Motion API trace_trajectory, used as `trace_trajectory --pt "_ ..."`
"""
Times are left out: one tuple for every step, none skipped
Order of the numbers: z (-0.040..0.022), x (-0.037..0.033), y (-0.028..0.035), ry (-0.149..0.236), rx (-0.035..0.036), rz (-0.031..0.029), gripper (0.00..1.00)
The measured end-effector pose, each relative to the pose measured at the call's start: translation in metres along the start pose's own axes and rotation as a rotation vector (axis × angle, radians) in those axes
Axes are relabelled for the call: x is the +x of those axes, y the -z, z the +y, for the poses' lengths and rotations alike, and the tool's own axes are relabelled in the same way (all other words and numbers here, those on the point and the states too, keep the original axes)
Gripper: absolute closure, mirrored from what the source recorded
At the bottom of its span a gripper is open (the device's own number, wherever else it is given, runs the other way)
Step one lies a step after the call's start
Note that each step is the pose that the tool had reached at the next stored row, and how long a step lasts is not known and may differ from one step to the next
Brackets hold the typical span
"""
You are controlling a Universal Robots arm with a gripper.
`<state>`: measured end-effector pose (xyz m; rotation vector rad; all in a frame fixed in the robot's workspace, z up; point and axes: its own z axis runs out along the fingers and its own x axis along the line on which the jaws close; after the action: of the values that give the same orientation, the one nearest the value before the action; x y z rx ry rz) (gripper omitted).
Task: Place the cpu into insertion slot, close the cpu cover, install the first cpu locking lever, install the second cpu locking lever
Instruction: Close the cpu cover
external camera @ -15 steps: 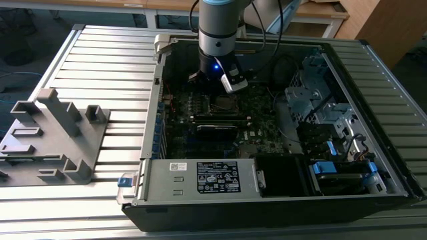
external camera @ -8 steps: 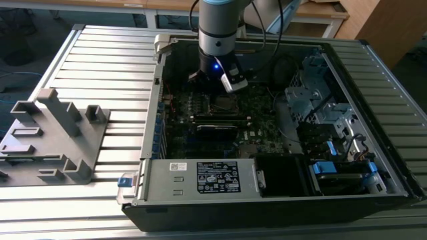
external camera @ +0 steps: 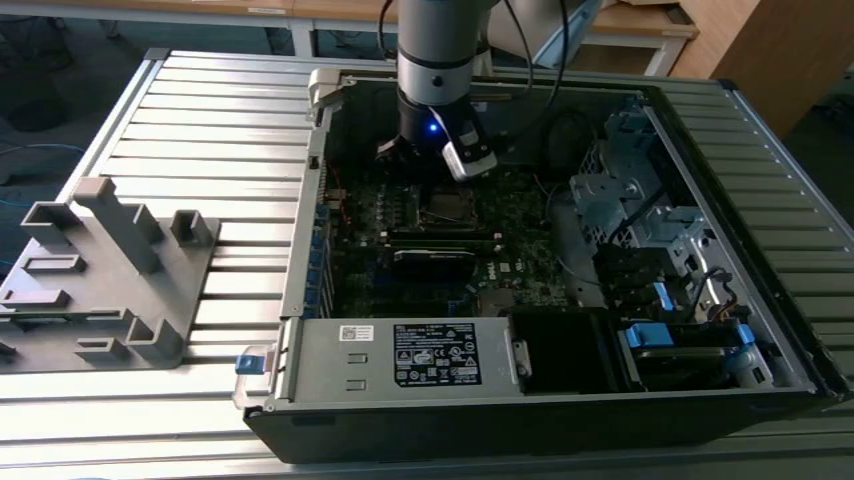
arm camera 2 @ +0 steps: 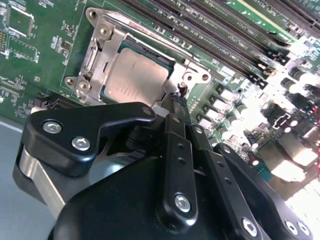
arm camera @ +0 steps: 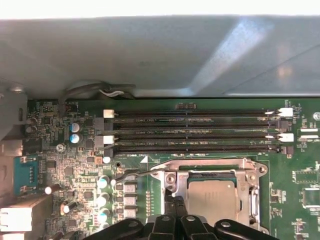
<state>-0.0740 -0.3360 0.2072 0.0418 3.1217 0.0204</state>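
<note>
The cpu (arm camera 2: 135, 80) lies flat in the insertion slot (external camera: 447, 205), its silver-grey top facing up. The cpu cover (arm camera 2: 102, 55) is folded down around it as a silvery frame; both wrist views show it, with the cpu (arm camera: 212, 200) framed by the cover (arm camera: 210, 167). My gripper (arm camera 2: 176, 97) is shut, its black fingers (arm camera 2: 175, 150) pressed together with the tips at one corner of the socket. A thin wire locking lever (arm camera: 137, 172) sticks out sideways from that corner. The wire is not between the tips. The arm's wrist (external camera: 434, 120) hangs over the motherboard.
Long black memory slots (arm camera: 195, 132) run just beyond the socket, with the grey case wall (arm camera: 150, 50) behind them. A power supply (external camera: 400, 355) and a drive cage (external camera: 627, 200) crowd the open case. A grey fixture (external camera: 107, 270) stands on the slatted table at the exterior view's left.
</note>
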Motion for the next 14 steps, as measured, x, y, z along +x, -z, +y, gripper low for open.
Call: trace_trajectory --pt "0.0000 0.0000 0.0017 0.000 0.0001 0.0001 0.90" --pt "0.0001 -0.0001 0.0036 0.000 0.0000 0.0000 0.90" --pt "0.0001 -0.0001 0.0055 0.000 0.0000 0.0000 0.90" --pt "0.0001 -0.0001 0.0073 0.000 0.0000 0.0000 0.90" --pt "0.0001 -0.0002 0.0089 0.000 0.0000 0.0000 0.90" --pt "0.0001 -0.0002 0.0101 0.000 0.0001 0.0001 0.90" --pt "0.0002 -0.0002 0.0105 0.000 -0.0001 0.0000 0.90" --pt "0.0002 -0.0002 0.0104 0.000 -0.0002 -0.0004 0.90" --pt "0.0002 -0.0002 0.0104 0.000 -0.0002 -0.0008 0.90" --pt "0.0002 -0.0002 0.0104 0.000 -0.0002 -0.0008 0.90" --pt "0.0001 -0.0001 0.0105 0.000 -0.0001 -0.0017 0.90" --pt "0.0001 -0.0001 0.0103 0.000 -0.0001 -0.0044 0.90" --pt "0.0001 -0.0001 0.0102 0.000 -0.0005 -0.0095 0.90" --pt "0.0001 -0.0001 0.0099 0.000 -0.0015 -0.0172 0.90"
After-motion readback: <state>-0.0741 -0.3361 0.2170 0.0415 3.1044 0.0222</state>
